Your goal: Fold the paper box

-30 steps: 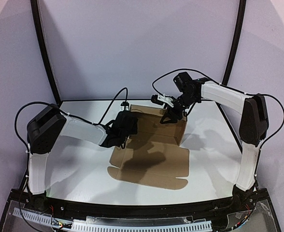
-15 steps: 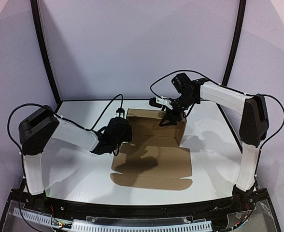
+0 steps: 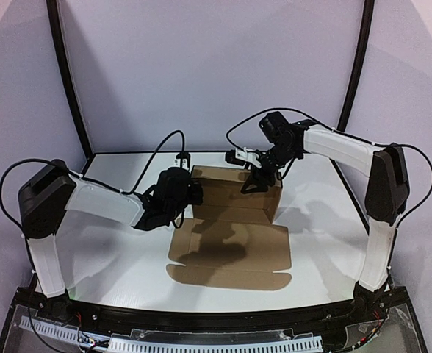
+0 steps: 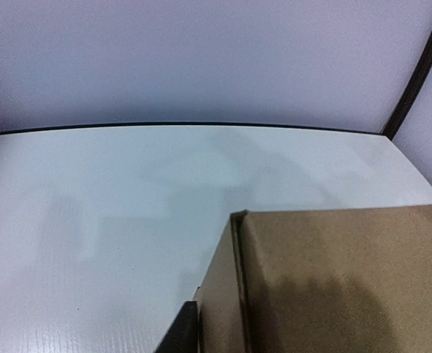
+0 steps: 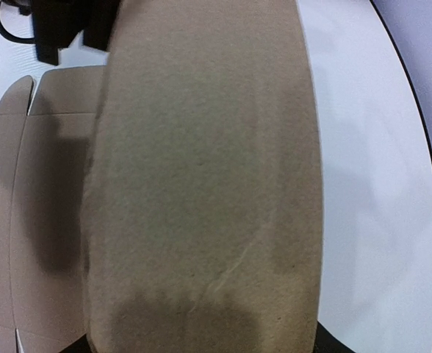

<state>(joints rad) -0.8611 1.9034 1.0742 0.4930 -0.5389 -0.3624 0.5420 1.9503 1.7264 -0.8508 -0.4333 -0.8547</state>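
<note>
The paper box (image 3: pixel 231 250) is brown cardboard. Its back part stands up as a low walled section (image 3: pixel 234 193), and its wide lid panel lies flat in front. My left gripper (image 3: pixel 185 193) is at the left end of the raised section. In the left wrist view one black finger (image 4: pixel 179 334) lies against the outside of the end wall (image 4: pixel 216 294), and the other finger is hidden behind the cardboard. My right gripper (image 3: pixel 258 179) is over the right part of the raised section. Cardboard (image 5: pixel 201 184) fills its view, with dark finger parts (image 5: pixel 337 344) only at the bottom corners, far apart.
The white table (image 3: pixel 113 250) is ringed by a black edge and black curved posts (image 3: pixel 65 73). Both arms reach in from the sides, with cables looping above them. The left gripper shows at the top of the right wrist view (image 5: pixel 69 22).
My left gripper has moved back and slightly up along the box's left end, and its elbow has swung left. The raised section stands squarer. The right gripper has shifted slightly left.
</note>
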